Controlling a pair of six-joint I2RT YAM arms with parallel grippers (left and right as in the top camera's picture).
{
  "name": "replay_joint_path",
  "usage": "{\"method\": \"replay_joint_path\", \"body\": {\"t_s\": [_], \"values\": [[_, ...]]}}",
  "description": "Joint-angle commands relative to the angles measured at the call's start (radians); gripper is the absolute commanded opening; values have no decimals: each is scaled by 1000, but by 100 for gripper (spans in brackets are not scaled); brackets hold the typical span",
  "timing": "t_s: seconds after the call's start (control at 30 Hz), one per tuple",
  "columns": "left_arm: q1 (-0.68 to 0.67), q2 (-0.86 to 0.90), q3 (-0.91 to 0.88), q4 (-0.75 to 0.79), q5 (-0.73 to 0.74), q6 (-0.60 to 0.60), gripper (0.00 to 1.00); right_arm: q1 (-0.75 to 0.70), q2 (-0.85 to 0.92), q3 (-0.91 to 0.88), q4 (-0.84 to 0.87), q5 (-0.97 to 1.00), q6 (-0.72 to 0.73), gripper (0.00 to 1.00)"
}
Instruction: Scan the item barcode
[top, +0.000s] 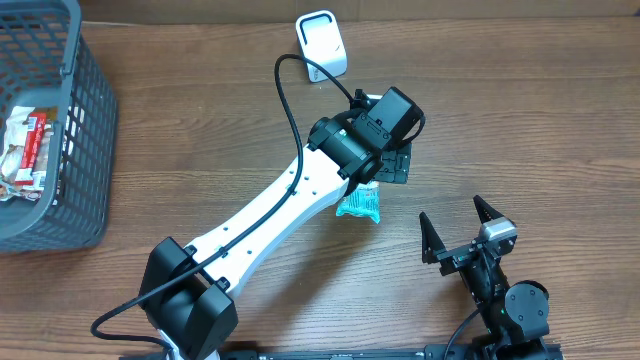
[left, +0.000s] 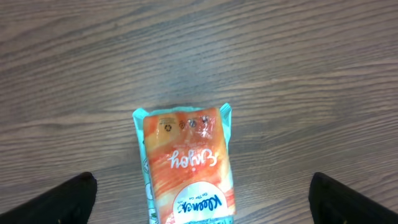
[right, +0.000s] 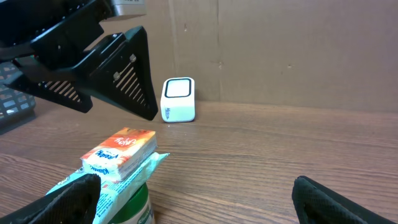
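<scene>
The orange-and-teal plastic tissue packet (left: 186, 165) rests on a green can on the brown wooden table (top: 500, 110), centre of the overhead frame; the left gripper (top: 390, 166) hangs above it, jaws spread wide, not touching; the small white box scanner (top: 322, 42) stands top centre; the right gripper (top: 462, 232) sits lower right, jaws open.

Overhead, the left arm (top: 290, 200) covers most of the packet (top: 362, 205).

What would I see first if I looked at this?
The long white and black robot arm stretches slantwise across the wooden table, its open claw hovering over an orange and teal soft packet. A small white box scanner stands at the far edge, a grey plastic basket on the left.
</scene>
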Motion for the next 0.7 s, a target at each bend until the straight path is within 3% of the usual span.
{"method": "replay_joint_path", "body": {"t_s": [0.0, 0.3, 0.67], "values": [[0, 14, 6, -9, -14, 24, 81, 3, -10, -11, 4, -1, 3, 100], [11, 26, -4, -8, 2, -32, 56, 3, -10, -11, 4, -1, 3, 100], [77, 43, -13, -39, 130, -47, 61, 3, -10, -11, 4, -1, 3, 100]]}}
